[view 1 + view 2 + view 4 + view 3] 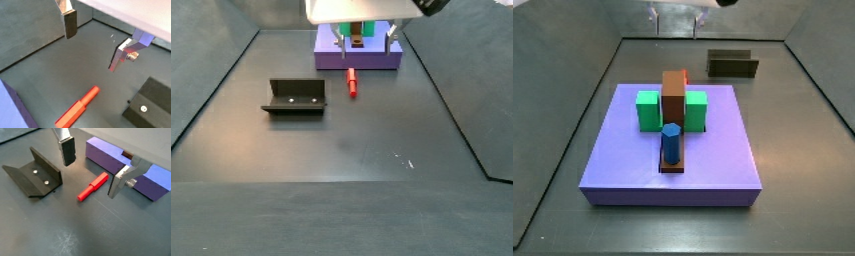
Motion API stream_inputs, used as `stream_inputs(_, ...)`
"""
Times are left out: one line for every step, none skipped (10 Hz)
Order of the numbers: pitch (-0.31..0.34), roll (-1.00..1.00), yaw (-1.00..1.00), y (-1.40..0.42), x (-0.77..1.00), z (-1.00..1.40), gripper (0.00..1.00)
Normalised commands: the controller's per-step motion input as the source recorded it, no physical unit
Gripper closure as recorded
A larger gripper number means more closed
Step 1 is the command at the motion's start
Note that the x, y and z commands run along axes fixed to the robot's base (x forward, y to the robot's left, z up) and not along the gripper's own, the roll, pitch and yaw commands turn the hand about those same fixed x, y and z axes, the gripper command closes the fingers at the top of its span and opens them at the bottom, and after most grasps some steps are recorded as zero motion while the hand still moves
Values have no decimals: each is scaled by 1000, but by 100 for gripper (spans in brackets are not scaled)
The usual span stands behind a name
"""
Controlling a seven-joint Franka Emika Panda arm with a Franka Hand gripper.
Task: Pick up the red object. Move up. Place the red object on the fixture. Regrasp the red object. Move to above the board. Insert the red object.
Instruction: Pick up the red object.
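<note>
The red object (92, 186) is a small red peg lying flat on the dark floor between the fixture (33, 175) and the board (123, 168). It also shows in a wrist view (79, 107) and in a side view (353, 83). My gripper (92, 167) is open and empty, raised above the floor over the peg's end farthest from the board, with nothing between the fingers (69, 24). In a side view the gripper (366, 42) hangs in front of the board (358, 55). The fixture (294, 96) stands apart, beside the peg.
The lavender board (671, 150) carries green blocks (647, 110), a tall brown block (675, 95) and a blue cylinder (671, 142). The fixture (732, 65) stands beyond it, near the grey walls that ring the floor.
</note>
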Motion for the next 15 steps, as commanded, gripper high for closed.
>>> stream_inputs(0,54,0,-171,0,-300,0)
stream_inputs(0,59,0,-177,0,-303,0)
stream_inputs(0,57,0,-183,0,-306,0)
stream_inputs(0,60,0,-183,0,-289,0)
stream_inputs(0,127,0,-83,0,-146,0)
stream_inputs(-4,74,0,-23,-17,-129,0)
stream_inputs(-3,30,0,-63,0,-160,0)
stream_inputs(-4,0,0,-69,0,-166,0)
stream_inputs(-7,0,0,-51,-14,-151,0)
stream_inputs(0,0,0,-20,-26,-191,0)
stream_inputs(-3,0,0,-40,-3,-209,0)
stream_inputs(0,0,0,-49,0,-209,0)
stream_inputs(0,0,0,-80,0,-234,0)
stream_inputs(-33,-37,0,-240,0,-280,0)
stream_inputs(-44,-83,0,-314,23,-231,0)
